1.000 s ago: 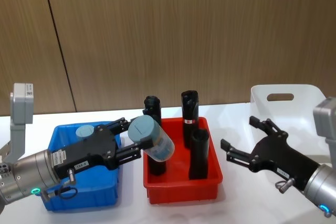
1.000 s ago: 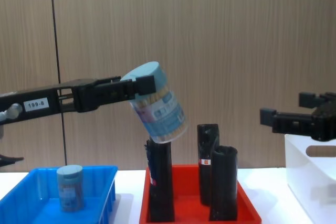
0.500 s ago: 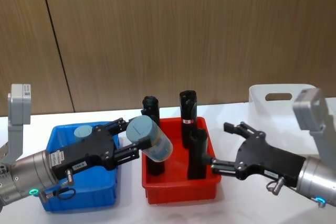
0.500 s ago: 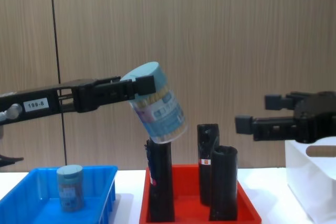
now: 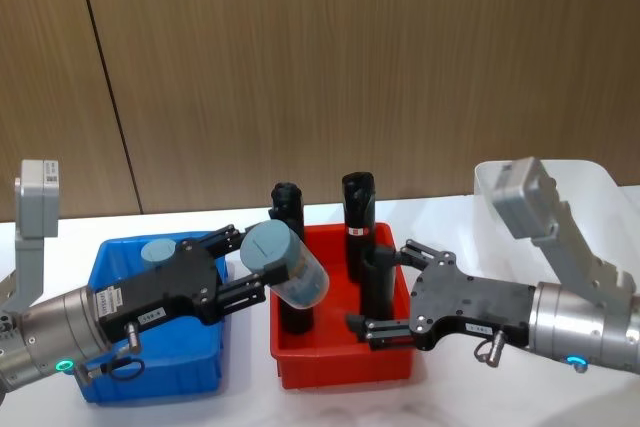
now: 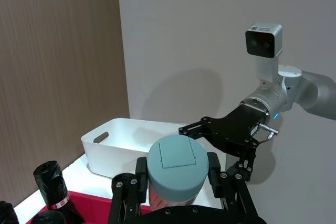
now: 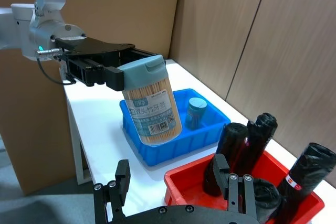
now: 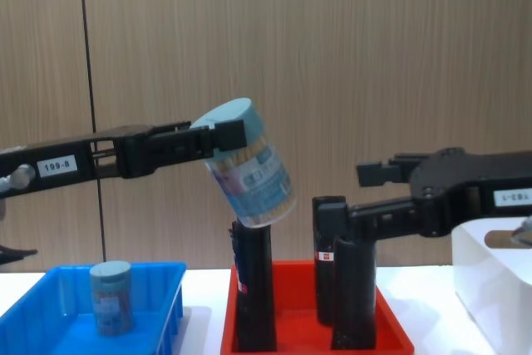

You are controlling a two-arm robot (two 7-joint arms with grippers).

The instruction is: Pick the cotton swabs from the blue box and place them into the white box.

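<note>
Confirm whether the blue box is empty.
No: one tub of cotton swabs stands in the blue box, while the left claw holds a second tub aloft.

I see a red tray [image 5: 345, 369] on the white counter [image 5: 448, 392], in front of a wood-panelled wall [image 5: 300, 67]. The tray holds four upright black cylinders: two left cylinders [image 5: 288, 203], a rear cylinder [image 5: 359, 209] with a red-and-white band, and a shorter cylinder [image 5: 379, 282] just in front of the banded one.
</note>
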